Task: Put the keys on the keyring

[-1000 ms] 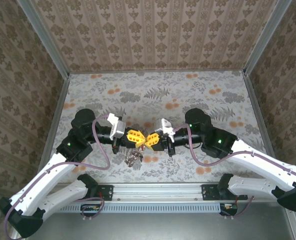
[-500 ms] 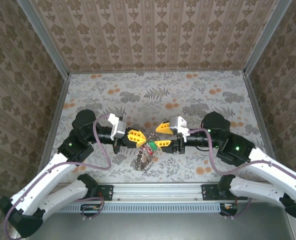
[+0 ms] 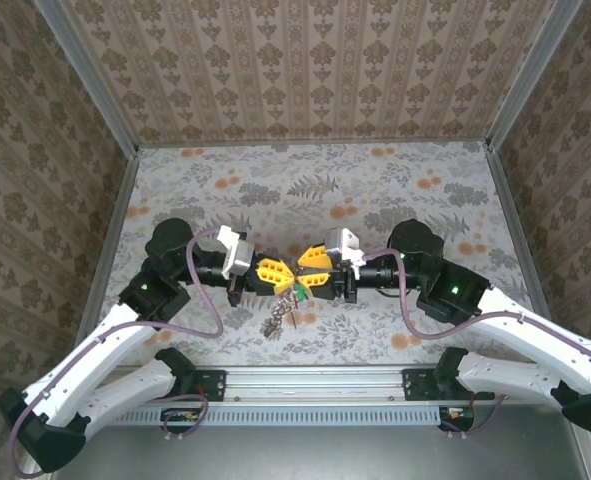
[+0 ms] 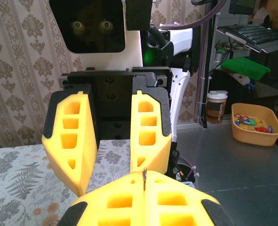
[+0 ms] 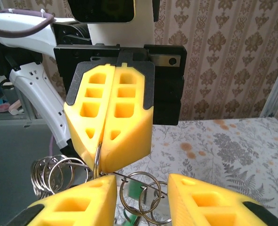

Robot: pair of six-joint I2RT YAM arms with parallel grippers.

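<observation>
- The left fingers (image 5: 124, 117) are clenched flat against each other, grasping 1 thin wire loop of the keyring (image 5: 97, 159), which comes out from between their tips.
- Just below and to one side of those tips, in the right wrist view, a bunch of coiled metal rings hangs from the pinched loop.
- In the top view the keyring (image 3: 274, 317) dangles straight under the spot where the 2 sets of fingers meet, over the flowered bench (image 3: 375, 190). It does not touch the bench.
- The right fingers (image 4: 68, 141) face the left ones tip to tip. The 2 of them stand spread apart, released, with a clear gap between them in the left wrist view.
- In the right wrist view, 2 overlapping rings lie in the gap between the right fingers, near their tips. Whether they touch either pad cannot be told.
- A green tag (image 3: 300, 293) sits just below the right fingertips, beside the top of the keyring. Its key is too small to make out.
</observation>
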